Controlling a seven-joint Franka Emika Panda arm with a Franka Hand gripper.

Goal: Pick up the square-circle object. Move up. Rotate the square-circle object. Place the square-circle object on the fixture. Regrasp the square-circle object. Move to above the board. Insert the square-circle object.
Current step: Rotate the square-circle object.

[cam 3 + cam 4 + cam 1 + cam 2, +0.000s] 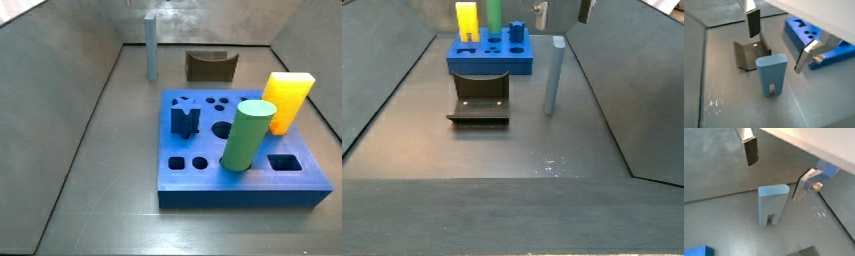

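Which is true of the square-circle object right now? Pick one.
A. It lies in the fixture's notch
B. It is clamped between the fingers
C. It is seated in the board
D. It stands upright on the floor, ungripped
D: the square-circle object stands upright on the floor, with the open gripper above it, fingers apart from it.

peg [771,74] light blue | board [241,150] blue | fixture [478,95] dark (olive-brown)

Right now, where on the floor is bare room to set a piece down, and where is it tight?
Bare floor lies along the board's side toward the sloped wall, and on the near stretch in front of the fixture. It is tight between the upright square-circle object, the fixture and the board. The gripper hangs above the object, jaws open, holding nothing.
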